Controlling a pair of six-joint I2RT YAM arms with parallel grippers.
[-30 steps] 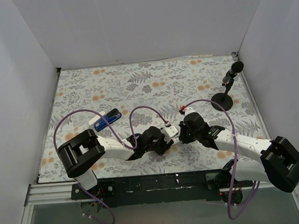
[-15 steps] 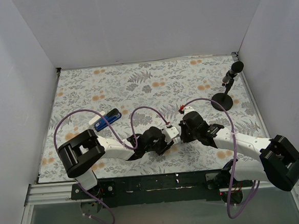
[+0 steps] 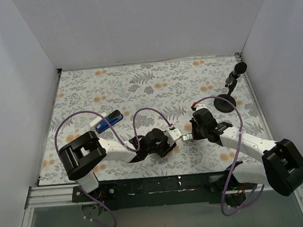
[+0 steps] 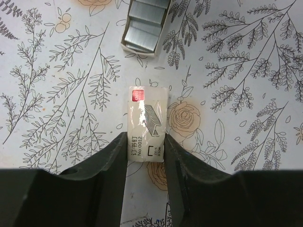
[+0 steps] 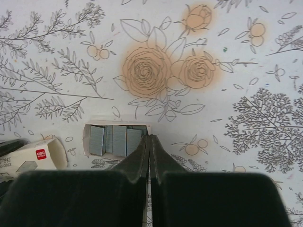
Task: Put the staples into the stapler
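The blue stapler (image 3: 109, 121) lies on the floral cloth at the left, away from both grippers. My left gripper (image 4: 146, 138) has its fingers around a white staple-box sleeve (image 4: 147, 113) with a red label, low on the table. Just beyond it lies the open cardboard tray (image 4: 127, 43), which also shows in the right wrist view (image 5: 86, 138). It holds several grey strips of staples (image 5: 113, 140). My right gripper (image 5: 149, 138) is shut, with its tips pinched at the tray's right end wall. In the top view the two grippers, left (image 3: 175, 139) and right (image 3: 190, 135), nearly meet.
A black microphone stand (image 3: 226, 102) stands at the back right. White walls close in the table on three sides. The arms' purple cables loop over the cloth near the middle.
My right gripper has moved right, away from the left gripper, and the tray of staples has come out of the sleeve with it. The left gripper has stayed put.
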